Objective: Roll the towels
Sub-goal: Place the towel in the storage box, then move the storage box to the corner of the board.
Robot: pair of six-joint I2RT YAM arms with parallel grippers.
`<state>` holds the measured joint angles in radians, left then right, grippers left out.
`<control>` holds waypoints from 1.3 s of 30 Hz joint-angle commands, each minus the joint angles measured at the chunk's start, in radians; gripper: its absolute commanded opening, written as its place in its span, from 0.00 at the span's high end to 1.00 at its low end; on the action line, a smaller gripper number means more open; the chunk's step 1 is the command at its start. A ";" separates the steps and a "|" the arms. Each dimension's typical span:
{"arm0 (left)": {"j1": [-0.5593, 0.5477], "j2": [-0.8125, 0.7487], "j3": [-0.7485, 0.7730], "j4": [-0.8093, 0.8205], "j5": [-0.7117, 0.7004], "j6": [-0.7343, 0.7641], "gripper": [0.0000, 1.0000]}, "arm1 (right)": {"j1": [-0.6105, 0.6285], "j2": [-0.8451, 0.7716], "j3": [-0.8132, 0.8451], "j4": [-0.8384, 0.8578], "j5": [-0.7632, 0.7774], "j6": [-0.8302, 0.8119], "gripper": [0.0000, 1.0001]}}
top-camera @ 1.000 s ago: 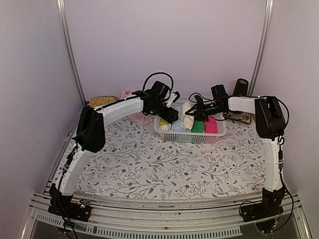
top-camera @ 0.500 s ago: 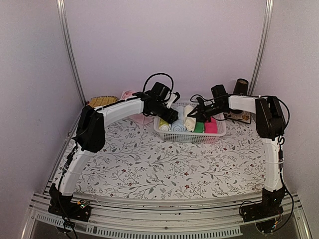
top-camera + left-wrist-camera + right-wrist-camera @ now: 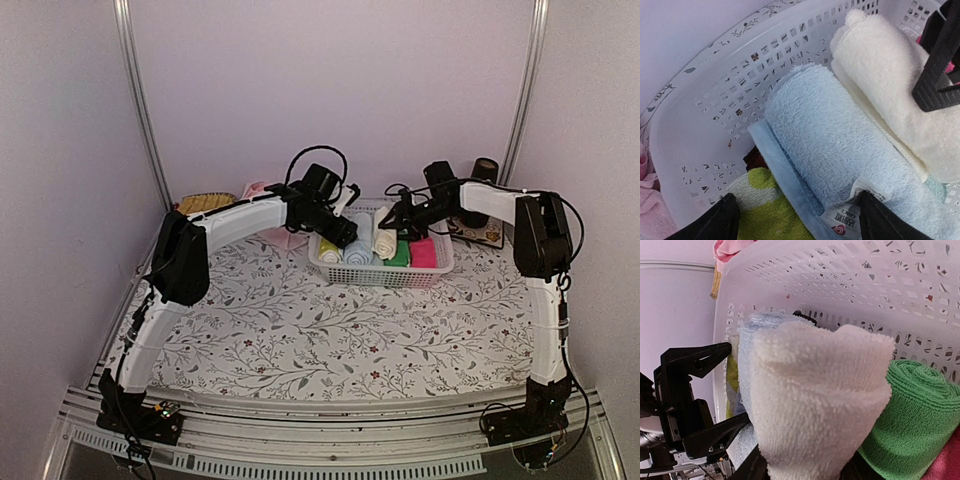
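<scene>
The cream towel (image 3: pixel 815 405), rolled up, is held in my half-open right gripper (image 3: pixel 807 470) inside the white basket (image 3: pixel 850 285). In the top view the gripper (image 3: pixel 397 220) holds the roll (image 3: pixel 383 240) between the light blue and green rolls. My left gripper (image 3: pixel 802 222) is open low in the basket (image 3: pixel 705 115), its fingers either side of the yellow-green roll (image 3: pixel 765 210) and the near edge of the light blue roll. In the top view it (image 3: pixel 340 230) is over the basket's left end. The pale pink towel (image 3: pixel 288 239) lies crumpled left of the basket, partly hidden by the left arm.
The basket (image 3: pixel 380 272) stands at the back middle and also holds a green roll (image 3: pixel 910 410) and a magenta roll (image 3: pixel 424 252). A woven thing (image 3: pixel 205 203) sits at the back left. A dark cylinder (image 3: pixel 485 175) and a small board (image 3: pixel 478 236) are at the back right.
My right gripper has moved a little to the right with the cream roll, which now lies straighter in the basket. The left arm has barely moved.
</scene>
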<state>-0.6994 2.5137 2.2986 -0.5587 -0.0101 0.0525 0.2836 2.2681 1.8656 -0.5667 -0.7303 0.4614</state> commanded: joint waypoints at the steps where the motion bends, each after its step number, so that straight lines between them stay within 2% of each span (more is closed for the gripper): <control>1: 0.007 -0.034 -0.021 -0.032 -0.010 0.007 0.16 | 0.013 0.006 0.068 -0.048 0.046 -0.033 0.41; 2: 0.008 -0.036 -0.021 -0.033 -0.011 0.008 0.15 | 0.017 0.007 0.073 -0.054 0.045 -0.038 0.33; 3: 0.008 -0.038 -0.022 -0.033 -0.010 0.008 0.15 | 0.018 0.008 0.076 -0.057 0.043 -0.044 0.30; 11: 0.008 -0.056 -0.013 -0.041 -0.006 0.007 0.13 | 0.032 -0.008 0.085 -0.089 0.081 -0.066 0.29; 18: 0.024 -0.133 0.032 -0.045 0.028 0.002 0.03 | 0.037 -0.103 0.104 -0.111 0.144 -0.111 0.26; 23: 0.029 -0.217 0.037 -0.050 0.037 0.020 0.03 | 0.043 -0.182 0.092 -0.105 0.150 -0.170 0.15; 24: 0.031 -0.235 0.032 -0.052 0.040 0.026 0.03 | 0.047 -0.200 0.087 -0.103 0.151 -0.181 0.10; 25: 0.032 -0.256 0.024 -0.053 0.041 0.034 0.03 | 0.055 -0.221 0.078 -0.098 0.150 -0.207 0.01; 29: 0.061 -0.371 -0.097 -0.051 0.048 0.048 0.03 | 0.115 -0.331 -0.034 -0.078 0.190 -0.308 0.01; 33: 0.165 -0.471 -0.278 -0.029 0.093 0.008 0.03 | 0.207 -0.476 -0.230 0.000 0.298 -0.370 0.01; 35: 0.250 -0.482 -0.321 -0.017 0.106 -0.008 0.03 | 0.258 -0.515 -0.310 0.016 0.319 -0.387 0.01; 39: 0.375 -0.409 -0.297 -0.027 0.161 -0.018 0.03 | 0.373 -0.568 -0.471 0.085 0.313 -0.419 0.01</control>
<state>-0.4492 2.0274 2.0102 -0.5793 0.0940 0.0582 0.5816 1.7287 1.5158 -0.5480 -0.4541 0.1070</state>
